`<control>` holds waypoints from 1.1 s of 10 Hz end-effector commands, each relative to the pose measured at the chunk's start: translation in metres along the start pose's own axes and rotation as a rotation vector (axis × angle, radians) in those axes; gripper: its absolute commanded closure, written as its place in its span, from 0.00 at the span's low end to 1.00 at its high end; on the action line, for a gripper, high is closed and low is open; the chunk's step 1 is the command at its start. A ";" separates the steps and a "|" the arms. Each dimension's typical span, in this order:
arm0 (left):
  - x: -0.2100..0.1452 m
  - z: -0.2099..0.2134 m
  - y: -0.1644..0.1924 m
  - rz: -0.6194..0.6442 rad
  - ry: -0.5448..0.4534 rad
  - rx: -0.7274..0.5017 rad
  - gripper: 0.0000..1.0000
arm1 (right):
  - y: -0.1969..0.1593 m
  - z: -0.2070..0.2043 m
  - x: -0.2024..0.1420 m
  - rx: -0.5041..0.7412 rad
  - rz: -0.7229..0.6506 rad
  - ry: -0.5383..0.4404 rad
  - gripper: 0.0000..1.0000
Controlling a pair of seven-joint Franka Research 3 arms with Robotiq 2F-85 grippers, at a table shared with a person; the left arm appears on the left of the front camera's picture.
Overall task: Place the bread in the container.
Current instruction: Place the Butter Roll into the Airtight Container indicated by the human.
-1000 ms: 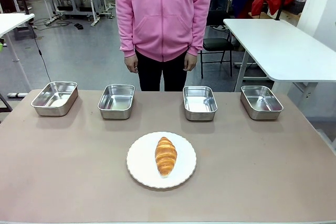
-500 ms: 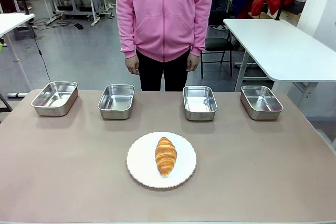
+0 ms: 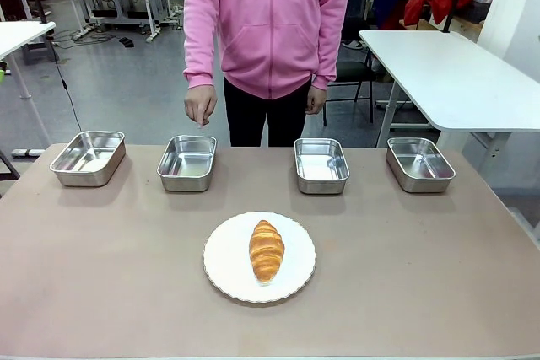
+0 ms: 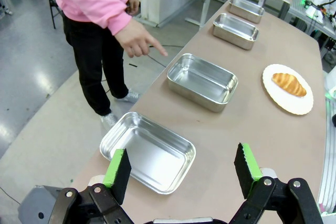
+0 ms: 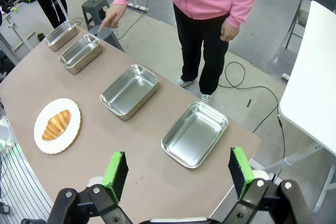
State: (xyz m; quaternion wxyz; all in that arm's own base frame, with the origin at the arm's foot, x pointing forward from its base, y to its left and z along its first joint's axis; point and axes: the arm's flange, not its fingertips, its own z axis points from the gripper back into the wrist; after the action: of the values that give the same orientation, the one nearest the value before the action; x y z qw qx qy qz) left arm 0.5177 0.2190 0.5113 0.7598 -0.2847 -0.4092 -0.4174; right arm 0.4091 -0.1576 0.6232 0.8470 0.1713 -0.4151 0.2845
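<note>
The bread [image 3: 267, 250], a golden-brown croissant, lies on a round white plate [image 3: 224, 271] at the middle of the table; it also shows in the wrist views as bread [image 4: 287, 84] and bread [image 5: 56, 125]. Several steel pans line the far edge. A person's hand [image 3: 201, 107] hangs with a finger pointing down over the second container from the left [image 3: 186, 181], seen too as hand [image 4: 139, 43] and container [image 4: 197, 95]. My left gripper [image 4: 181, 156] is open above the table's left end. My right gripper [image 5: 177, 157] is open above the table's right end.
The other pans sit at far left [image 3: 88, 176], right of centre [image 3: 321, 185] and far right [image 3: 419, 183]. The person in a pink hoodie [image 3: 266, 14] stands at the far edge. A white table [image 3: 456, 73] stands behind on the right.
The person's hand has risen from their side and swung out over the second pan from the left, finger pointing down. Bread and pans have not moved.
</note>
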 end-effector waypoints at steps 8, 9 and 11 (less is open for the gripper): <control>0.000 0.000 -0.002 -0.016 -0.001 -0.002 0.00 | -0.001 -0.001 0.002 0.007 0.017 -0.023 0.00; 0.000 0.000 -0.002 -0.016 -0.001 -0.002 0.00 | -0.001 -0.001 0.002 0.007 0.017 -0.023 0.00; 0.000 0.000 -0.002 -0.016 -0.001 -0.002 0.00 | -0.001 -0.001 0.002 0.007 0.017 -0.023 0.00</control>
State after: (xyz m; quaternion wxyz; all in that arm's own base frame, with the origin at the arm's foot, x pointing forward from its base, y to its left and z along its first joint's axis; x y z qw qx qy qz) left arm 0.5177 0.2190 0.5113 0.7598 -0.2847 -0.4092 -0.4174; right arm 0.4091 -0.1576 0.6232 0.8470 0.1713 -0.4151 0.2845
